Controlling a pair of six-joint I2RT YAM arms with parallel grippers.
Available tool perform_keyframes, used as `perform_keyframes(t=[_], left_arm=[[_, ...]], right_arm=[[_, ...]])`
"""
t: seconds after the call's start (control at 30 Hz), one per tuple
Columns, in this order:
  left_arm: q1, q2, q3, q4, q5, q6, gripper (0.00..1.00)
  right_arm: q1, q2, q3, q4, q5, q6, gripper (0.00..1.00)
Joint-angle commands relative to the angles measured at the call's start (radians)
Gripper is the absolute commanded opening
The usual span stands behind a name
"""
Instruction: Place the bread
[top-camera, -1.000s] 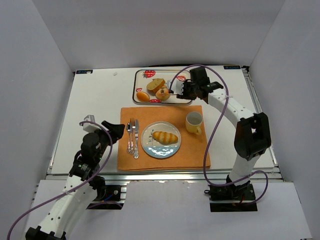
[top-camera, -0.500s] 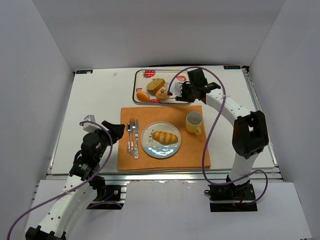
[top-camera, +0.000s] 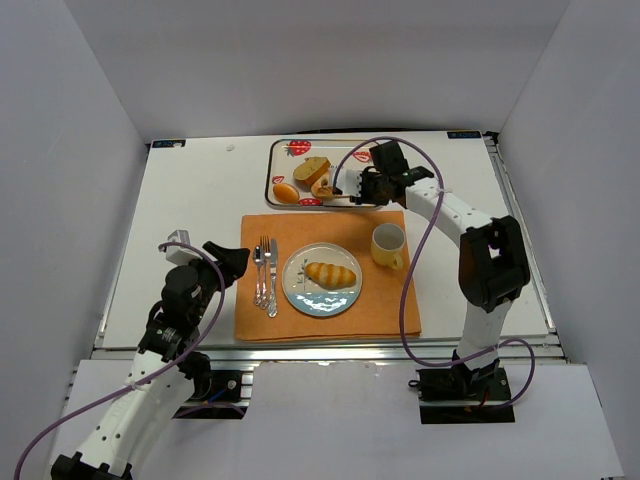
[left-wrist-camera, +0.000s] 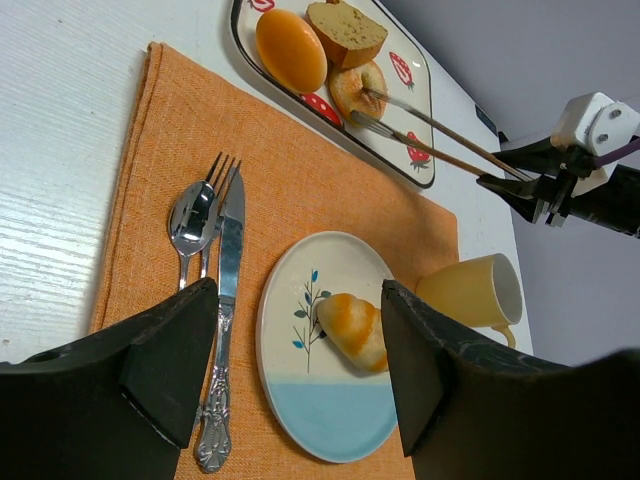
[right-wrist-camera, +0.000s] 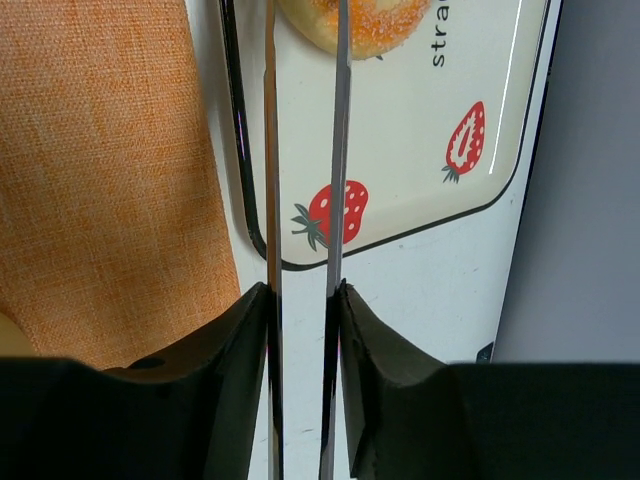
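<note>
The right end effector (top-camera: 383, 181) reaches over the far side of the counter (top-camera: 180, 200), its fingers clamped on a pair of metal tongs (left-wrist-camera: 430, 126) whose two thin arms run out over the strawberry-printed tray (top-camera: 283, 168). The tong tips lie at the ring-shaped bread (left-wrist-camera: 357, 92), one over its middle and one at its near edge; whether they pinch it I cannot tell. On the same tray sit a round bun (left-wrist-camera: 290, 48) and a cut slice (left-wrist-camera: 346, 28). Nearer, an orange placemat (top-camera: 330, 225) carries a plate (top-camera: 300, 292) with a glazed roll (top-camera: 330, 273) on it, a yellow mug (top-camera: 388, 243) to its right, and cutlery (top-camera: 265, 275) to its left. The left end effector (left-wrist-camera: 297, 300) hangs by the placemat's left edge, fingers spread apart and holding nothing.
</note>
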Motion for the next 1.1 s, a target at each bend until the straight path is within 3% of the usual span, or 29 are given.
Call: perform_keyframes(t=[0.0, 0.07, 0.27, 0.5, 0.8, 0.97, 1.07], left_arm=[[0.000, 0.004, 0.005, 0.023, -0.009, -0.001, 0.75], [0.000, 0.003, 0.004, 0.025, -0.009, -0.001, 0.75], [0.000, 0.004, 0.005, 0.029, -0.008, -0.001, 0.75], [0.000, 0.009, 0.013, 0.029, -0.006, 0.000, 0.75], [0.000, 0.009, 0.013, 0.032, -0.006, -0.001, 0.75], [0.000, 0.016, 0.022, 0.032, -0.005, 0.002, 0.75], [0.000, 0.016, 0.019, 0.035, -0.006, 0.000, 0.75]], right_arm=[[0.008, 0.006, 0.044, 0.032, 0.026, -0.032, 0.35], [0.009, 0.004, 0.046, 0.020, 0.034, -0.037, 0.25], [0.006, -0.040, 0.032, 0.006, 0.017, -0.020, 0.09], [-0.002, -0.173, 0.015, -0.046, -0.047, 0.046, 0.06], [0.000, -0.374, -0.128, -0.174, -0.187, 0.087, 0.06], [0.008, -0.492, -0.186, -0.336, -0.348, 0.069, 0.06], [0.049, -0.609, -0.316, -0.408, -0.435, 0.012, 0.07]])
